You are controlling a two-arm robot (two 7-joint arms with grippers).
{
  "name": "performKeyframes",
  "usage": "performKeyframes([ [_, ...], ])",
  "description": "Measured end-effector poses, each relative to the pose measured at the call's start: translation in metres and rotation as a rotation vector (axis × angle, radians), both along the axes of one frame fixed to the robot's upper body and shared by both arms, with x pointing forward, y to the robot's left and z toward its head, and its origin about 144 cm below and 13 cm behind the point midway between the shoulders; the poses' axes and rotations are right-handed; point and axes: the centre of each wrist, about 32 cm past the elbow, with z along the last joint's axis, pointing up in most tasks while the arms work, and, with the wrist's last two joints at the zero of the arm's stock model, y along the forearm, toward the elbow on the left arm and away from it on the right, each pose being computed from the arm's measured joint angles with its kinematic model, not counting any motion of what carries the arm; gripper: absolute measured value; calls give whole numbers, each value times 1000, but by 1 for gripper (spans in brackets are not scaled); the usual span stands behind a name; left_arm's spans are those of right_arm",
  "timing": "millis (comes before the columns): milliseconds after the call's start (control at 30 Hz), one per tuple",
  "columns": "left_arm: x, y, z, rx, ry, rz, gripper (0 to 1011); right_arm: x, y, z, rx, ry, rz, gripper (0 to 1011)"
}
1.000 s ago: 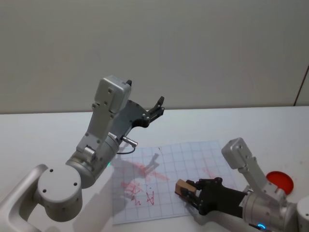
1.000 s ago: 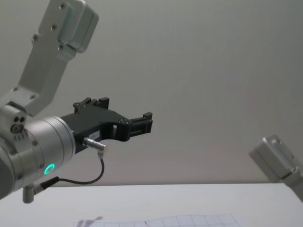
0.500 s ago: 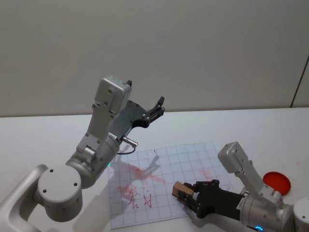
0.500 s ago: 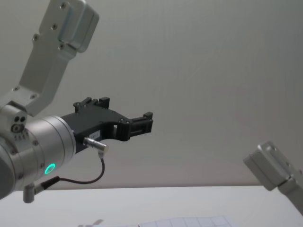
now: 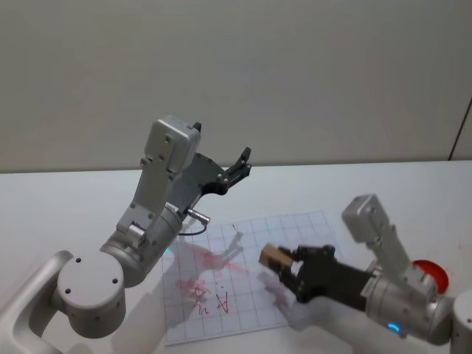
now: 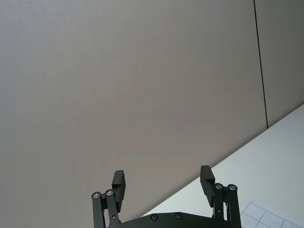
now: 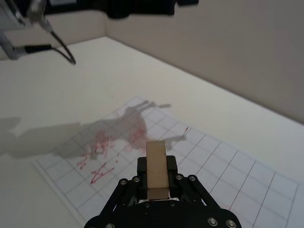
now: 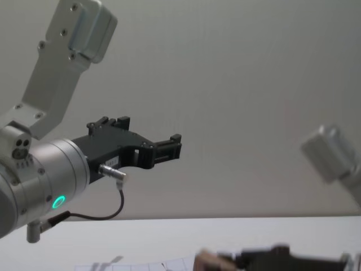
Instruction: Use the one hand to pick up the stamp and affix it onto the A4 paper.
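Observation:
My right gripper (image 5: 286, 262) hangs over the A4 paper (image 5: 295, 228), shut on the stamp (image 5: 271, 256), a small light-brown block that sticks out past the black fingers. In the right wrist view the stamp (image 7: 156, 164) stands above the gridded A4 paper (image 7: 237, 175), clear of it. Red marks (image 5: 210, 295) and shadows lie on the sheet. The stamp (image 8: 206, 261) and the right gripper (image 8: 225, 262) show blurred at the chest view's bottom edge. My left gripper (image 5: 240, 164) is parked high above the table's far side, open and empty, its fingers (image 6: 118, 183) spread wide.
A red round disc (image 5: 436, 271) lies on the white table (image 5: 66, 199) at the right, partly behind my right arm. The left arm's elbow is over the bare table left of the paper, and its cable (image 5: 195, 221) shows by the paper's upper left corner. A plain wall stands behind the table.
My right gripper has risen off the paper with the stamp and now enters the chest view's bottom edge. The left arm has not moved.

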Motion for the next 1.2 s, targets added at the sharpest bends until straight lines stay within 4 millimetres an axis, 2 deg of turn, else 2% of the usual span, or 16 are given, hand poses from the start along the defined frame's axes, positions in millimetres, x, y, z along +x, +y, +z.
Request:
performKeyframes([
  [300,0,0,0,0,0,0,1001,3,-7,23,63,-121,-77,219],
  [533,0,0,0,0,0,0,1001,-2,-22,35,74,-180,-175,219],
  [867,0,0,0,0,0,0,1001,-17,-45,38,48,-189,-303,219],
  [1200,0,0,0,0,0,0,1001,-46,-75,31,-20,-127,-466,219],
])
